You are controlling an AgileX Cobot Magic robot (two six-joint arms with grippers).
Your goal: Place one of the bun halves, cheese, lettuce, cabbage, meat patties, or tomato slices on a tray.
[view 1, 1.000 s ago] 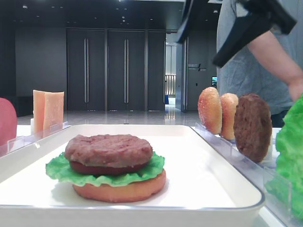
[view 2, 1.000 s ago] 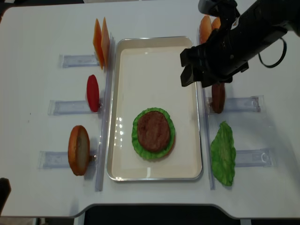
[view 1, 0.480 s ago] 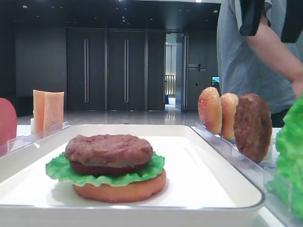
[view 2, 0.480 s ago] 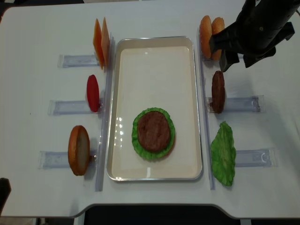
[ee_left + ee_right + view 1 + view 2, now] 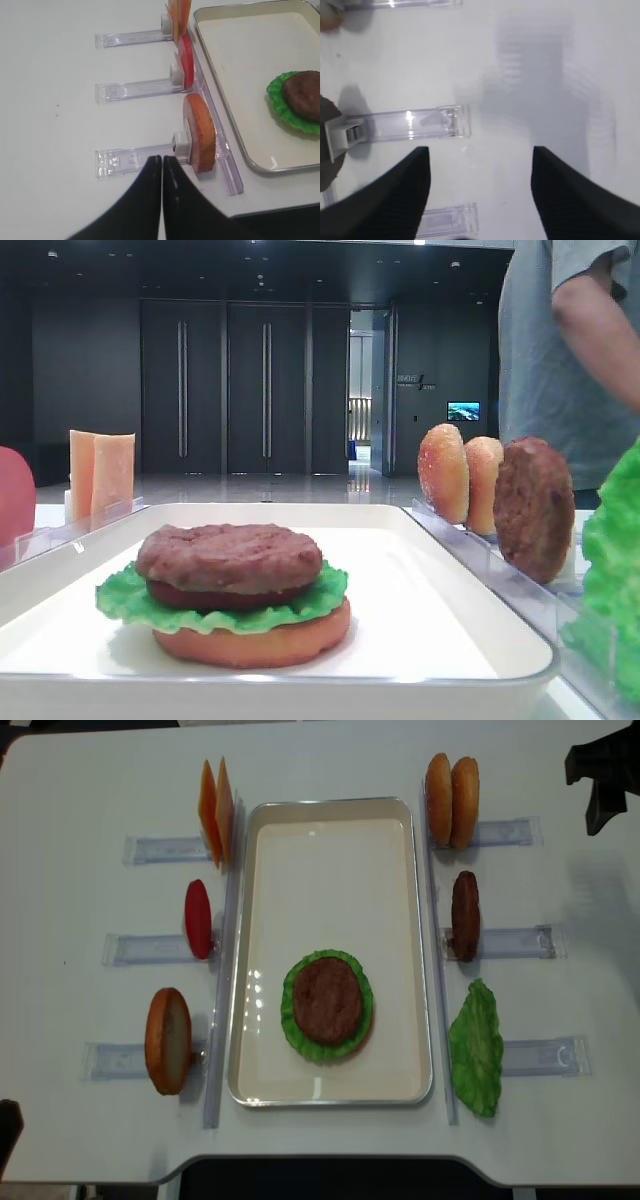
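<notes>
The white tray point(image 5: 330, 850) lies with its long axis running from the near table edge toward the far one, and every place below is told from it. On its near half sits a flat stack: a bun half point(image 5: 255, 638) at the bottom, ruffled lettuce point(image 5: 290, 1020) over it, a dark red layer, and a meat patty point(image 5: 327, 999) on top, faces up. Just off the tray's right rim, standing on edge in clear racks, are two bun halves point(image 5: 451, 787) at the far end, a second meat patty point(image 5: 465, 915) at the middle, and a lettuce leaf point(image 5: 475, 1048) lying long toward the near end. Off the left rim stand cheese slices point(image 5: 215, 808) at the far end, a tomato slice point(image 5: 198, 918) at the middle, and a bun half point(image 5: 167, 1040) at the near end. The right gripper point(image 5: 480, 187) hangs well to the right of the tray over bare table, fingers spread wide and empty. The left gripper point(image 5: 162, 165) sits by the near-left bun half's rack, fingertips pressed together on nothing.
</notes>
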